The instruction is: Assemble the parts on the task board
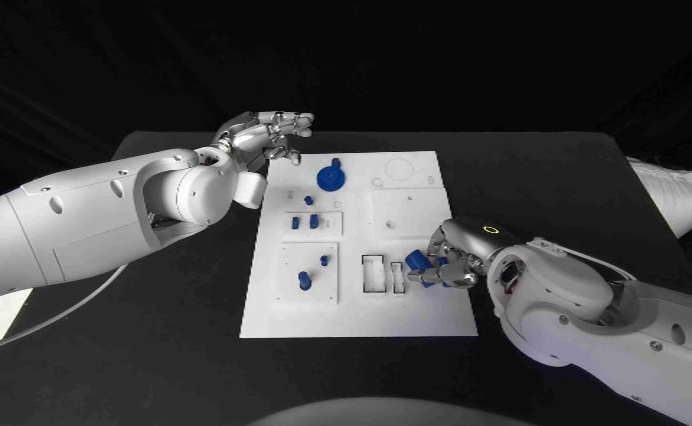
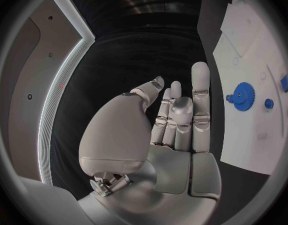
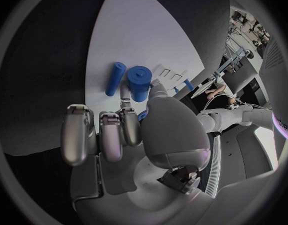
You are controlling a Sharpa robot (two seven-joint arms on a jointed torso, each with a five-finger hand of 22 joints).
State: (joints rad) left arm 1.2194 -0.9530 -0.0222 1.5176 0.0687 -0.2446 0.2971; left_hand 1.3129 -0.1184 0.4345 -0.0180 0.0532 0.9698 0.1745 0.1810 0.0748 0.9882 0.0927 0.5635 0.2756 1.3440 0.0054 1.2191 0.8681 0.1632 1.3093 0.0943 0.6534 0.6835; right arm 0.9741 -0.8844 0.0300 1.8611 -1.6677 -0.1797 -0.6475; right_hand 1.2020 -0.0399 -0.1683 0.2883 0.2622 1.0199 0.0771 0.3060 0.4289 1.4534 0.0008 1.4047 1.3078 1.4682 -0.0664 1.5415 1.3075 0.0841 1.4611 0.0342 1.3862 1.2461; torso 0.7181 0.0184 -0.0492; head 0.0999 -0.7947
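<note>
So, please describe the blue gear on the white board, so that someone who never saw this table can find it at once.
Start from the white task board in the middle of the black table, and go to its far end, near the left hand. There lies the blue gear. It is round and toothed, and wider than the small blue pieces nearer the robot.

A black bench (image 1: 548, 176) stands against a dark, unlit backdrop (image 1: 433, 26), while beyond it the left wrist view catches a pale grey wall (image 2: 25, 85) edged by a bright white strip of light (image 2: 59, 90).
</note>
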